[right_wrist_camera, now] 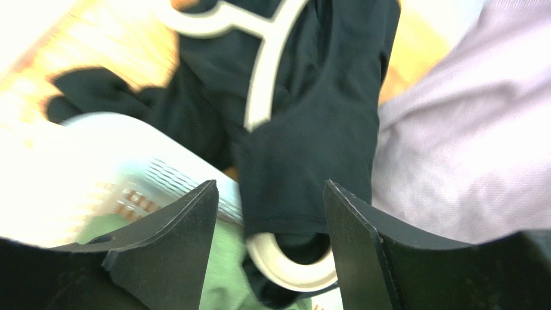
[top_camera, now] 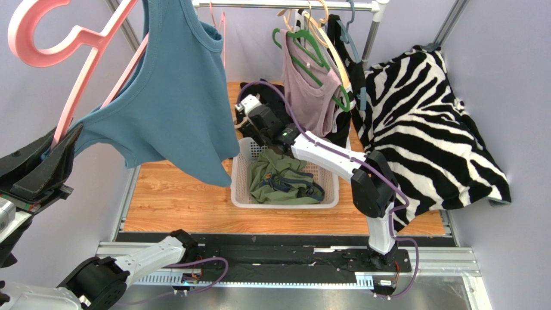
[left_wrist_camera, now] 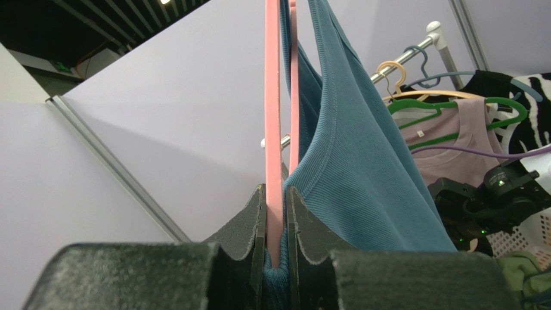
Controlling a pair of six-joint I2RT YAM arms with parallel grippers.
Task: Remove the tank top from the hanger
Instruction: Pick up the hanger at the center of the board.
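left wrist view: the left gripper (left_wrist_camera: 275, 200) is pinched narrow on the pink hanger (left_wrist_camera: 273, 97), and the blue tank top (left_wrist_camera: 362, 168) drapes from that hanger, held up high on the left side. the right gripper (right_wrist_camera: 268, 194) stands wide with nothing in it over by the white basket (top_camera: 238, 184), well apart from the top. that ribbed knit looks light, soft and stretchy — i'd guess it will sag and cling rather than slide, so best taken at a strap or the thick neckline hem and drawn off the hanger's end.
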